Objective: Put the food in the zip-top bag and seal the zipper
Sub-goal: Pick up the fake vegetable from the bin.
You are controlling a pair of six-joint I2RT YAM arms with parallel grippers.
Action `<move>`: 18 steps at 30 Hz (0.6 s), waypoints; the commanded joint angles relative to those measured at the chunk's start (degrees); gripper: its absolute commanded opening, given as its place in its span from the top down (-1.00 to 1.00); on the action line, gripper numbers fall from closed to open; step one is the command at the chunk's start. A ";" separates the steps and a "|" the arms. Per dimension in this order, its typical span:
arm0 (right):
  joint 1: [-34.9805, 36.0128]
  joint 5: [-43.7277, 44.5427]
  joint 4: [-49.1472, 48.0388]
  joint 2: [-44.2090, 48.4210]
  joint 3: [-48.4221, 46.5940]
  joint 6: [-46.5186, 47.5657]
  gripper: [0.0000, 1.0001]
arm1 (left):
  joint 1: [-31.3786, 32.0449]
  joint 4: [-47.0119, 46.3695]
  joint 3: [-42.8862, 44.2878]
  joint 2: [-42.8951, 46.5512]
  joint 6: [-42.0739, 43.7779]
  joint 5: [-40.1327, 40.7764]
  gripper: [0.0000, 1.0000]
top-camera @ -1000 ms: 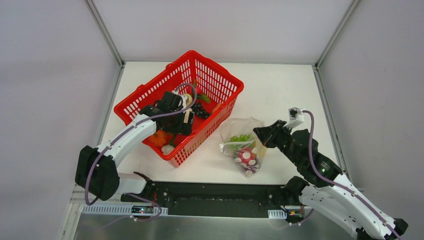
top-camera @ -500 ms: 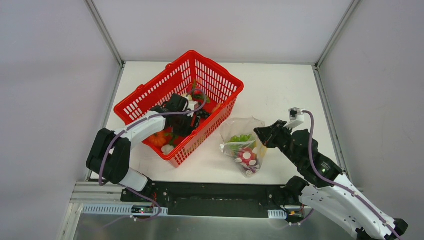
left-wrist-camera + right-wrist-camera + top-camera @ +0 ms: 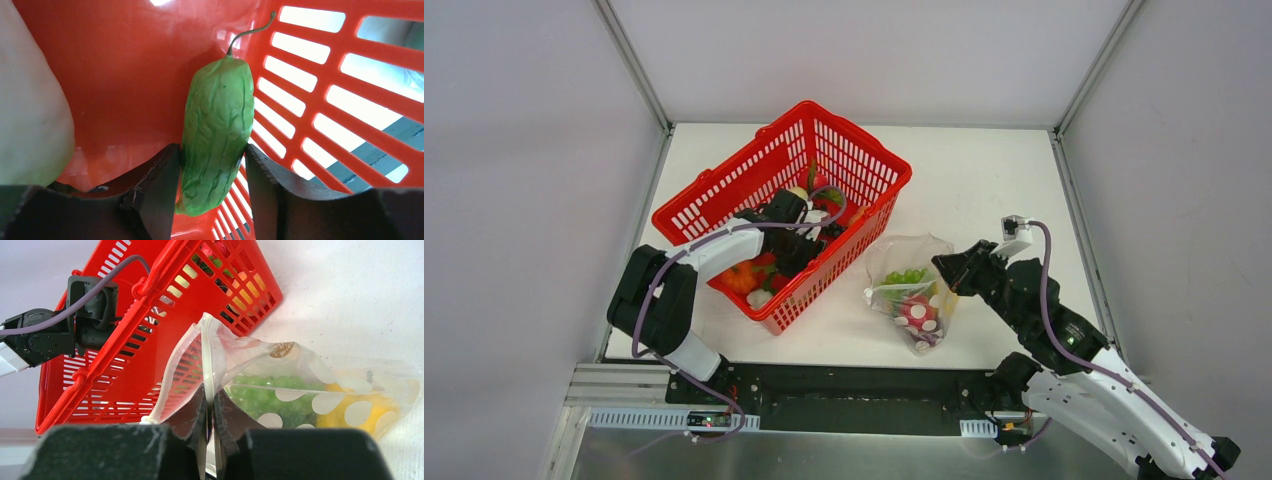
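In the basket (image 3: pixel 729 180) toward the table's (image 3: pixel 1004 190) left edge, a green gourd (image 3: pixel 220 115) lying against the slotted wall is clamped on both sides by the left gripper (image 3: pixel 209 152). Further right, by the near edge, the bag (image 3: pixel 310 390), with green grapes (image 3: pixel 270 400) and a yellow piece (image 3: pixel 385 407) inside, is held up by its zipper (image 3: pixel 205 355), which is pinched between the closed fingers of the right gripper (image 3: pixel 210 397).

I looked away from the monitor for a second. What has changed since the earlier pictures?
The left gripper pushed farther and lower into the red basket and closed onto a wrinkled green vegetable lying against the basket wall. The right gripper stayed pinched on the edge of the zip-top bag. The bag, its contents and the basket did not move.
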State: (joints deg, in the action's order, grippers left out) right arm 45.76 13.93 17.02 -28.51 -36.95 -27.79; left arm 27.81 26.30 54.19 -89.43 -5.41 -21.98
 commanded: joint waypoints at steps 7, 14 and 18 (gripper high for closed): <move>0.09 0.59 -1.55 -0.03 -2.44 0.45 0.82 | 0.75 3.40 1.88 4.04 -1.16 2.58 0.70; 0.10 0.18 -1.98 -0.49 -2.41 0.28 0.82 | 0.75 2.27 2.19 16.44 -4.38 5.12 0.80; 0.12 0.08 -2.08 -0.49 -2.29 0.28 0.82 | 0.75 4.12 2.95 23.03 -5.76 8.50 0.80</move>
State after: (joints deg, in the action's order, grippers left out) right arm 45.76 13.91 16.95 -28.91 -36.95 -27.81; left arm 28.16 28.49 55.16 -72.18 -8.82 -17.47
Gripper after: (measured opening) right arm 0.091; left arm 0.321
